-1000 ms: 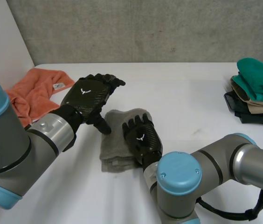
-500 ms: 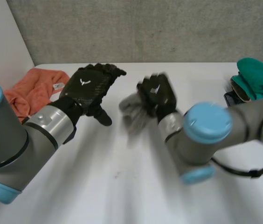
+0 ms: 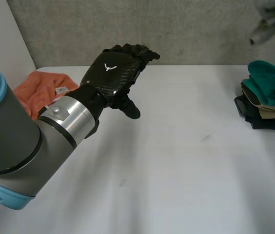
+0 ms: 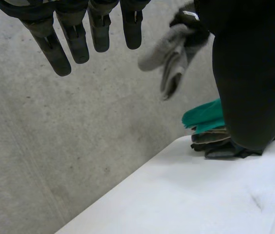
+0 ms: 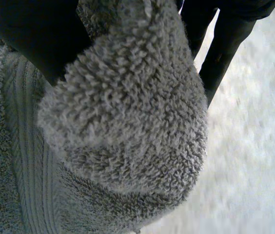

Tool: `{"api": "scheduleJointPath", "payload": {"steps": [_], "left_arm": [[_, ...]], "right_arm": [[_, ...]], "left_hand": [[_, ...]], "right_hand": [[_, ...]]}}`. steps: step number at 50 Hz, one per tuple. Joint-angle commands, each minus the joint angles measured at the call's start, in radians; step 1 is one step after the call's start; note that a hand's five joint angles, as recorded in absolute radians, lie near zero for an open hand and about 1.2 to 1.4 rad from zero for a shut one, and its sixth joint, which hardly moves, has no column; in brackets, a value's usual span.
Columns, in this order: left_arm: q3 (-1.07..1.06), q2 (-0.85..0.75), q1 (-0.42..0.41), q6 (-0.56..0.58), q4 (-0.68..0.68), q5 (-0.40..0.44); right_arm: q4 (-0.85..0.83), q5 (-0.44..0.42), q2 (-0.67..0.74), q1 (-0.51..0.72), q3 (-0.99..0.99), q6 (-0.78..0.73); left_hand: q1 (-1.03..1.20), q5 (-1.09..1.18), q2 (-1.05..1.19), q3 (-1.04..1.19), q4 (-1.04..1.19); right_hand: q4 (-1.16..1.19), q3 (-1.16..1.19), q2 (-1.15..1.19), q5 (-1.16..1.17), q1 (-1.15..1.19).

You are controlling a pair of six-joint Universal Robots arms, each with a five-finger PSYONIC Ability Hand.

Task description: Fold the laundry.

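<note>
Gripping the thick grey terry towel [image 5: 127, 122], the curled fingers [image 5: 225, 44] of the right hand [image 5: 30, 34] hold it bunched in the air, up near the stack of folded cloths [image 3: 269, 95]. The left hand [image 3: 110, 73] hovers empty, fingers [image 4: 74, 34] straight. The towel seems soft, light and floppy; better to take it by two corners.

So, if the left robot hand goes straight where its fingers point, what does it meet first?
Probably the grey wall: the left robot hand points across the table, but depth is unclear.
</note>
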Motion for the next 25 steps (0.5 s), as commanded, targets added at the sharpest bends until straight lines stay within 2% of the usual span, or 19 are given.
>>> {"api": "scheduleJointPath", "payload": {"steps": [1,6,7,11,23,24,25], "left_arm": [[-0.008,-0.034,-0.009,0.002,0.0,0.002],[-0.017,-0.055,-0.009,0.0,0.001,0.004],[-0.019,-0.058,-0.009,0.002,0.001,0.002],[-0.02,-0.071,-0.01,0.0,0.0,0.002],[-0.022,-0.064,-0.049,0.0,0.0,0.007],[-0.022,-0.063,-0.055,0.002,0.0,0.007],[-0.022,-0.061,-0.058,0.002,0.0,0.008]], "right_arm": [[0.001,-0.141,0.201,-0.149,-0.049,0.062],[0.019,-0.262,0.278,-0.215,-0.017,0.062],[0.016,-0.311,0.291,-0.228,0.01,0.062],[0.015,-0.392,0.296,-0.262,0.056,0.067],[0.019,-0.405,0.273,-0.317,0.084,0.068],[0.019,-0.402,0.264,-0.319,0.089,0.07],[0.018,-0.4,0.25,-0.32,0.098,0.07]], "left_hand": [[-0.015,-0.017,-0.006,-0.014,-0.001],[-0.015,-0.017,-0.006,-0.014,-0.001],[-0.015,-0.017,-0.006,-0.014,-0.001],[-0.012,-0.014,-0.003,-0.011,0.002],[-0.018,-0.02,-0.009,-0.017,-0.004],[-0.018,-0.02,-0.009,-0.017,-0.004],[-0.018,-0.02,-0.009,-0.017,-0.004]], "right_hand": [[0.204,0.242,0.263,0.309,0.385],[0.204,0.242,0.263,0.309,0.385],[0.204,0.242,0.263,0.309,0.385],[0.204,0.242,0.263,0.309,0.385],[0.204,0.242,0.263,0.309,0.385],[0.123,0.161,0.182,0.228,0.304],[-0.188,-0.15,-0.129,-0.084,-0.007]]}}
